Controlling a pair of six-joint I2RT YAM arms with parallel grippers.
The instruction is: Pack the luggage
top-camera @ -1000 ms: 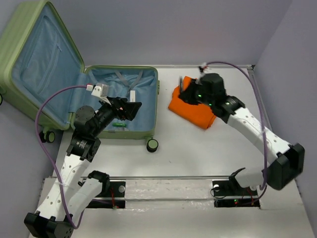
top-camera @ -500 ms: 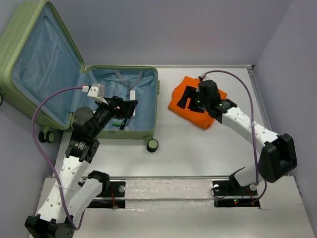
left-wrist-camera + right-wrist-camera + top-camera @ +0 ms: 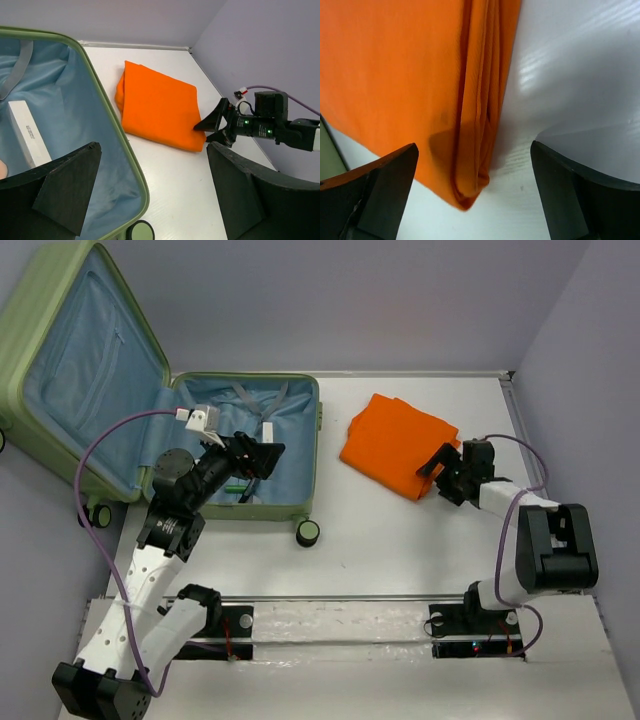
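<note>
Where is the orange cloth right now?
In the top view the folded orange cloth lies flat on the white table, right of the open luggage, with the right end effector open by its near right edge.

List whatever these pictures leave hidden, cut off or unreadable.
- Top view: a small green item in the luggage is too small to be identified.
- Top view: the luggage lid is cut off by the left and top edges.
- Left wrist view: the print on the white box is too small to read.
- Right wrist view: the orange cloth runs off the top and left edges.
</note>
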